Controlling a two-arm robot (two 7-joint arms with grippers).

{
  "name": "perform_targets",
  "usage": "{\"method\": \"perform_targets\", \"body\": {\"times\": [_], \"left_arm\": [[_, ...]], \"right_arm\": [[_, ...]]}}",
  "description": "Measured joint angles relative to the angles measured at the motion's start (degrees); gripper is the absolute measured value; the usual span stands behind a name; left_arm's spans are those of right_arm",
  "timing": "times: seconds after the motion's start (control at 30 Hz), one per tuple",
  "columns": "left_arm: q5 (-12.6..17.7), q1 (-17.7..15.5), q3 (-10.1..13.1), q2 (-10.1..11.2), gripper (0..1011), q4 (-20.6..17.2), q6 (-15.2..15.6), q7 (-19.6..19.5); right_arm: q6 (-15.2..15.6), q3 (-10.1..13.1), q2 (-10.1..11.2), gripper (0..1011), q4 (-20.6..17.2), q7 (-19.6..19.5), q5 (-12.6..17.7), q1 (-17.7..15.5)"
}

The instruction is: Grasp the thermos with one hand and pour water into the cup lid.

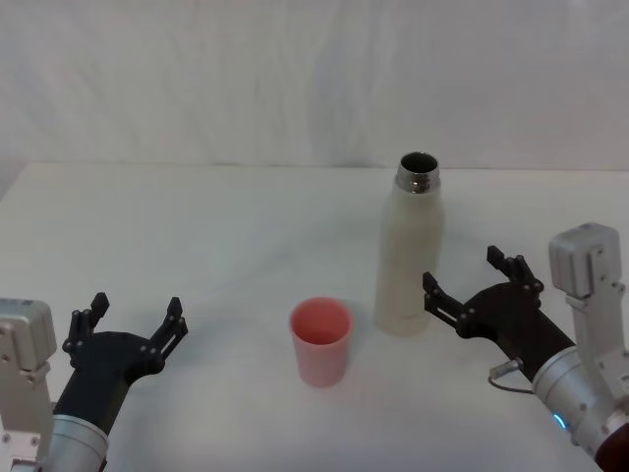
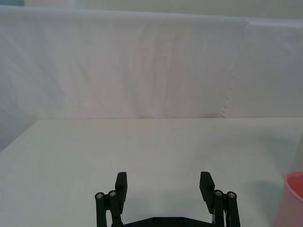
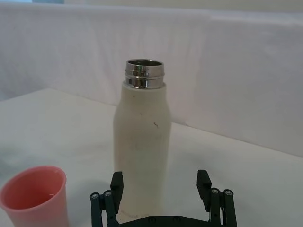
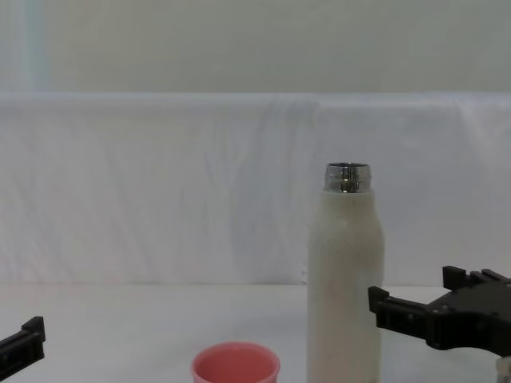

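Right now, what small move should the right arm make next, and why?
Probably ease the right hand forward around the thermos. Its fingers are open and beside the bottle's middle, not yet around it. The thermos stands upright, uncapped, beside the cup lid.

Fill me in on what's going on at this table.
The right gripper is open beside the thermos, its fingers near mid-height but not closed on it. The thermos stands upright and uncapped, with the cup lid upright to its left, apart from it. The left gripper sits open and idle at the near left. Nothing is held.
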Motion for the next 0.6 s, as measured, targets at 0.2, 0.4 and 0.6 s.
{"method": "perform_targets", "body": {"times": [0.2,0.4,0.6], "left_arm": [[0.0,0.0,0.0,0.0,1001,0.0,0.0,0.0],[0.0,0.0,0.0,0.0,1001,0.0,0.0,0.0],[0.0,0.0,0.0,0.0,1001,0.0,0.0,0.0]], "right_arm": [[0.06,-0.87,-0.7,1001,1.51,0.0,-0.62,1.58],[0.07,-1.35,-1.47,1001,2.91,-0.09,-1.11,2.84],[0.01,-1.56,-2.18,1001,4.26,-0.22,-1.24,3.85]]}}
